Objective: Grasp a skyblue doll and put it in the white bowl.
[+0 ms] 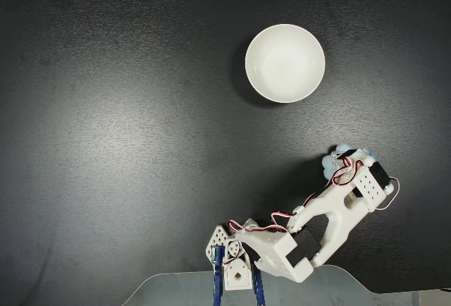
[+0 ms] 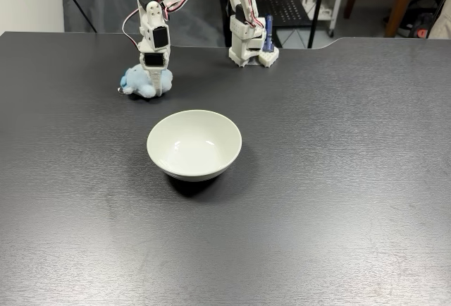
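So in a fixed view looking across the dark worktop (image 2: 338, 200), the white bowl (image 2: 194, 144) sits nearest the camera, empty, nothing in it yet. Past the bowl and a bit to its left is the skyblue doll (image 2: 139, 82), lying on the worktop well apart from the bowl's rim. The tool (image 2: 156, 84) is down right on top of the doll, pointing pretty much straight down, with the fluff poking out mostly on its left side in that view. Honestly can't tell if the jaws have closed on it or are just straddling it, the arm body hides the tips. In a fixed view from above, only a sliver of blue peeks out from under the wrist (image 1: 331, 162), and the bowl (image 1: 285, 63) lies up and slightly left of it. So my read: once the grip is sure, the carry runs from the doll straight toward the bowl, short hop, nothing in between.
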Available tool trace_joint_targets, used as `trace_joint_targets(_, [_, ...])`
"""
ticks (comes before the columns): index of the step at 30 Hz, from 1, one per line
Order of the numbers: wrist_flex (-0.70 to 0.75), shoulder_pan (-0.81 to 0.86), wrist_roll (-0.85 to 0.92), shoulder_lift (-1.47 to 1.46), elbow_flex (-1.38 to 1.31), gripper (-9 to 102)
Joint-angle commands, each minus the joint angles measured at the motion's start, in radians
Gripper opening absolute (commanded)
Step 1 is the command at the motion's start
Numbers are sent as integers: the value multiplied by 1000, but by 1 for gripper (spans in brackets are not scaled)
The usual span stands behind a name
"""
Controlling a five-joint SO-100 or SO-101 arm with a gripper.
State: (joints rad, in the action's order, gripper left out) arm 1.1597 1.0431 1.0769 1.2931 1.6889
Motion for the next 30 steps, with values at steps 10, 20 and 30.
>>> trace_joint_targets(10, [21, -8, -26, 109, -140, -2])
trace_joint_targets(20, [215, -61, -258, 153, -393, -2])
trace_joint_targets(30, [299, -318, -295, 261, -491, -1])
